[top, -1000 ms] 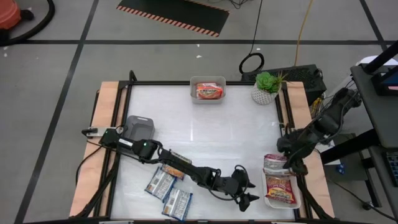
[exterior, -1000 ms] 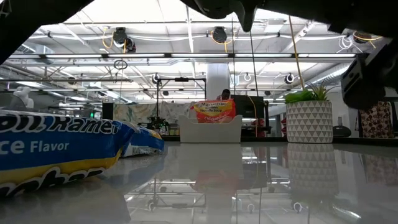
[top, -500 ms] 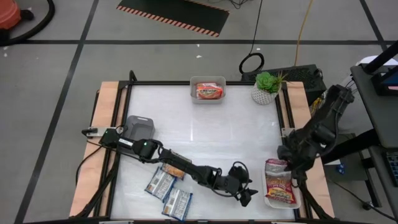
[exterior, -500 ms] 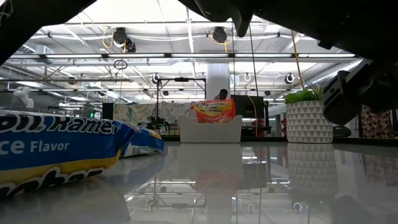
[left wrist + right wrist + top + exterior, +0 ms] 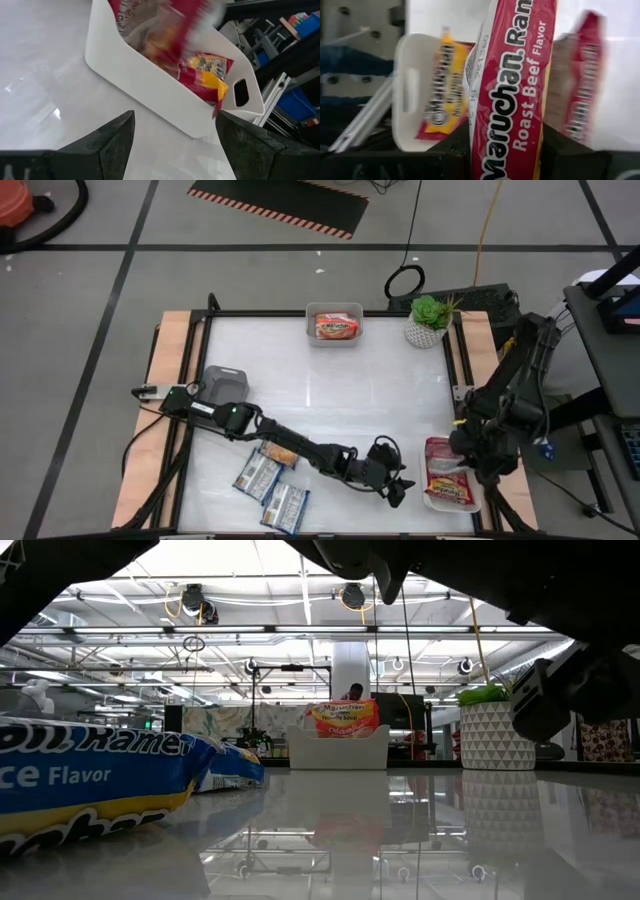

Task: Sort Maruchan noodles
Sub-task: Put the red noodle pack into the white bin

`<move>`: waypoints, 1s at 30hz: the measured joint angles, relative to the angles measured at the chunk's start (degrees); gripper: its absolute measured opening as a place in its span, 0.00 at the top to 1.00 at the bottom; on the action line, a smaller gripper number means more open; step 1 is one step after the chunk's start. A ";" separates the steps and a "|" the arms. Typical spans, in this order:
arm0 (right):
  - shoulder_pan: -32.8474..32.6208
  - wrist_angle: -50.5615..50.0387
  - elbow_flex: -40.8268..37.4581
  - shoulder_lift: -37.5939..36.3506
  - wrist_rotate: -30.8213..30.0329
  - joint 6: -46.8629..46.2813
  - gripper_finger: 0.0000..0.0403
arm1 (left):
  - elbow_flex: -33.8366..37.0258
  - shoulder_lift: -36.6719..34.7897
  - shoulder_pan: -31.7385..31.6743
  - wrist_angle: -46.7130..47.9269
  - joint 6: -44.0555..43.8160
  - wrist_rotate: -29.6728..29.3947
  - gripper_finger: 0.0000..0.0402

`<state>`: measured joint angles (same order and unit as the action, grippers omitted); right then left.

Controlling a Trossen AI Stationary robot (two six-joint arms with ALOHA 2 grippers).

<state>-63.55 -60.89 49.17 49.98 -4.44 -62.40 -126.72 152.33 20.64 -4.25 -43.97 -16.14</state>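
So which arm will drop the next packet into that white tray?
Probably the right. Its hand is shut on a Roast Beef packet directly above the white tray, while the left hand is open, empty, beside it.

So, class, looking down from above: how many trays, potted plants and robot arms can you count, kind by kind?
Trays: 3 (grey tray, far tray, white tray)
Potted plants: 1 (potted plant)
Robot arms: 2 (left arm, right arm)
Total: 6
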 joint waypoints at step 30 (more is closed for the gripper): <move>-7.45 -2.83 0.08 15.19 -2.97 -12.73 0.73 | 0.00 0.00 -0.50 1.53 -0.37 -0.48 0.30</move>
<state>-71.00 -63.72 49.24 65.17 -7.40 -75.13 -126.72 152.33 20.14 -2.72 -44.34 -16.62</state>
